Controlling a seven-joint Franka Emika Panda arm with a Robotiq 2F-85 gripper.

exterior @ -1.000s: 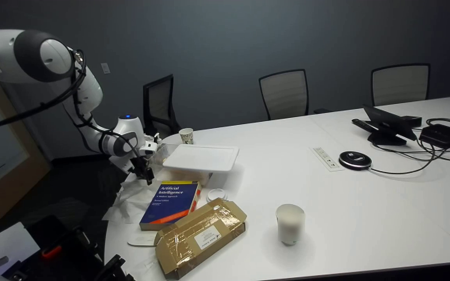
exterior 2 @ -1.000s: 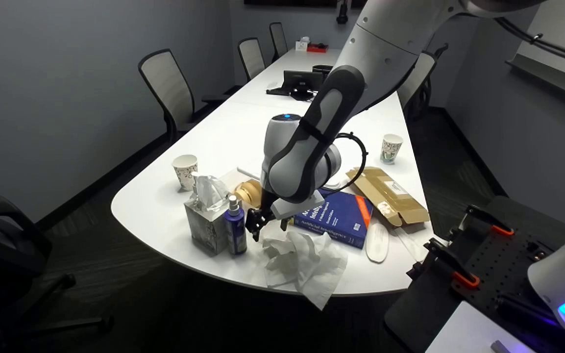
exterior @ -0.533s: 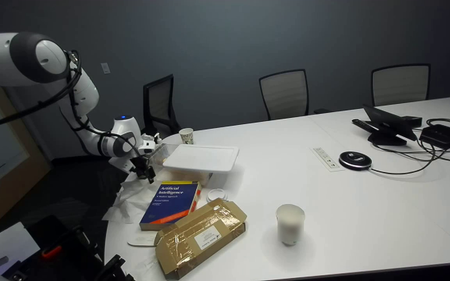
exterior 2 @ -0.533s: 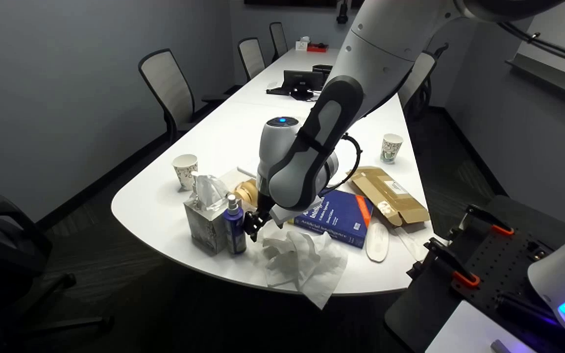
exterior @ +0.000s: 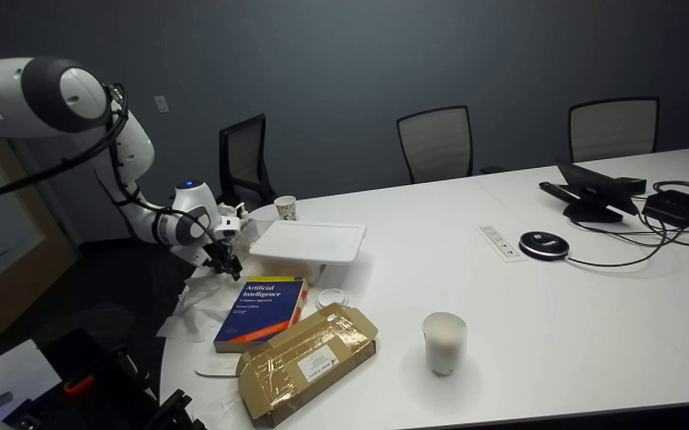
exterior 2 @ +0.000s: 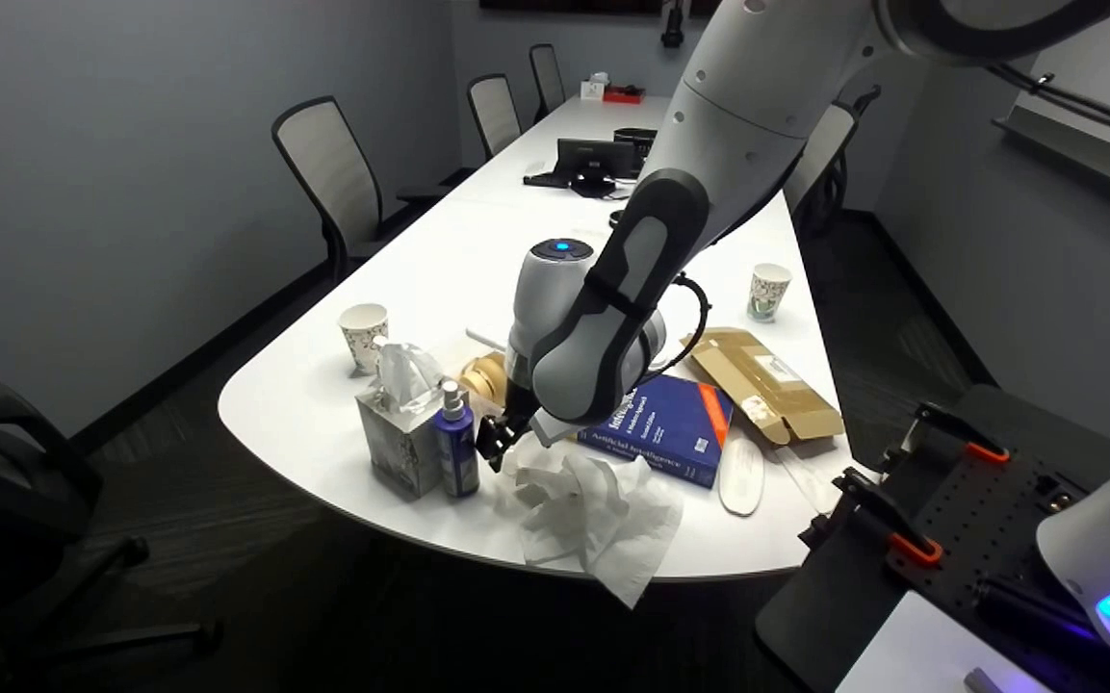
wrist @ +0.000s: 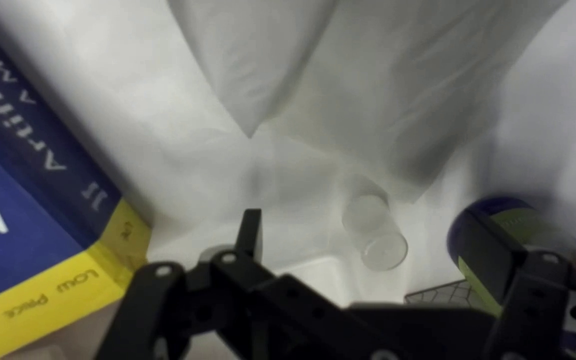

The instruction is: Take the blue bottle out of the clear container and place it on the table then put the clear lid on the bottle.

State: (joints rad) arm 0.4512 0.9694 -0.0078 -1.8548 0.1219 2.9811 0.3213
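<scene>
The blue bottle [exterior 2: 456, 452] stands upright on the white table [exterior 2: 290, 414], its white spray top uncovered. The clear lid [wrist: 375, 232], a small translucent cylinder, is in the wrist view between my fingers; I cannot make it out in the exterior views. My gripper [exterior 2: 519, 448] is open and low over the table, with nothing held. One finger is right against or very close to the bottle [wrist: 467, 235] in the wrist view. The clear container [exterior: 242, 246] is behind the gripper, under a white tray-like cover [exterior: 308, 242], partly hidden by the arm in an exterior view.
A tissue box [exterior 2: 396, 448] stands against the bottle's far side. Crumpled paper [exterior 2: 603, 525] lies in front of the gripper. A thick blue book [exterior: 263, 310], a cardboard box [exterior: 308, 364] and a white round lid [exterior: 331, 297] are close by. Paper cups [exterior 2: 364, 337] stand further off.
My arm has come lower and the gripper has shifted slightly toward the bottle. The bottle and the tissue box have slid a little to the left in an exterior view.
</scene>
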